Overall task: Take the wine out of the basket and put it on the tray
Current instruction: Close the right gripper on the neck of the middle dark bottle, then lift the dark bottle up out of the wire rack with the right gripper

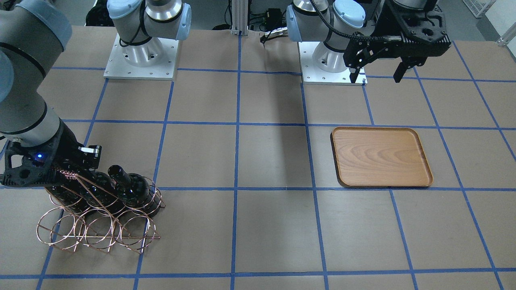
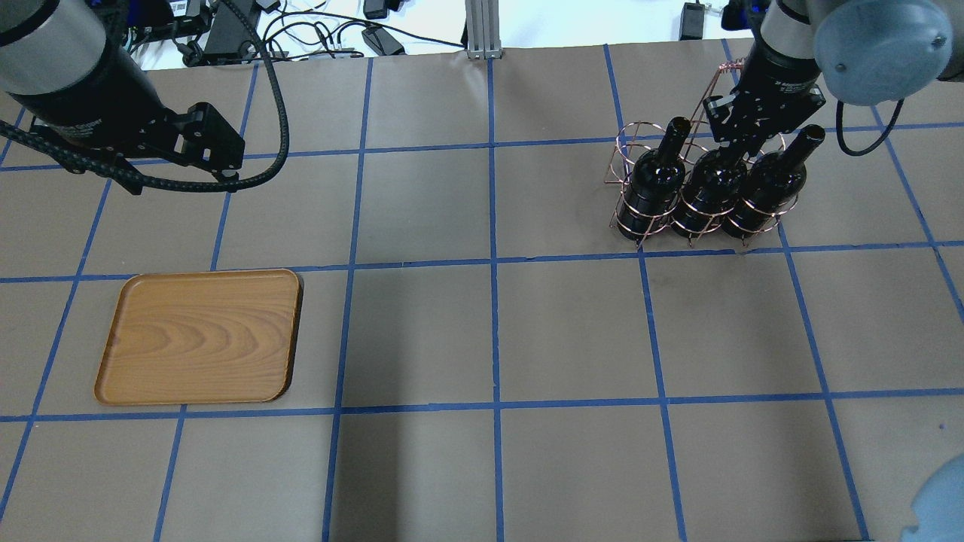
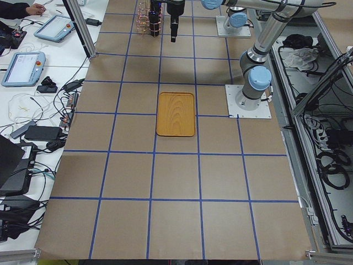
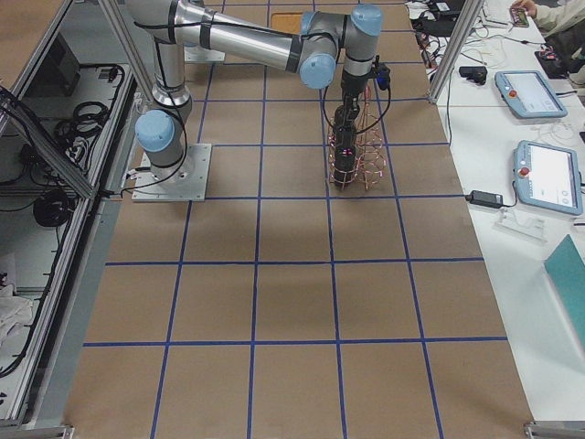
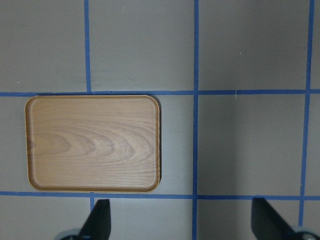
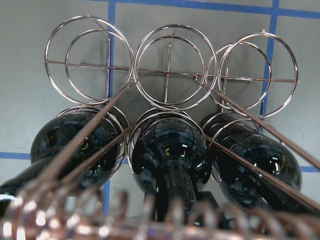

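Brown-papered table (image 2: 489, 339), ruled into squares with blue tape. Item: wine, three bottles alike, near-black glossy glass, long necks, no labels. They stand necks up, side by side, in the row of rings on the robot's side of a copper wire basket (image 2: 629, 147) at the robot's right. Middle bottle (image 2: 704, 192) is the one addressed. Right pincer (image 2: 732, 147) sits low over its neck, close by the coil-wrapped handle (image 6: 125, 220). It has closed on the neck. Step judged: the grasp, with the bottle seated in its ring. Next move calls for a firm hold on slick glass, then a straight draw out of the ring, clear of handle and neighbours. Tray (image 2: 199, 339): light wood, visible grain, no bottle on it yet, well apart at the robot's left. Left pincer (image 1: 377, 74): spread wide, holding nothing, hanging above the table near the tray.
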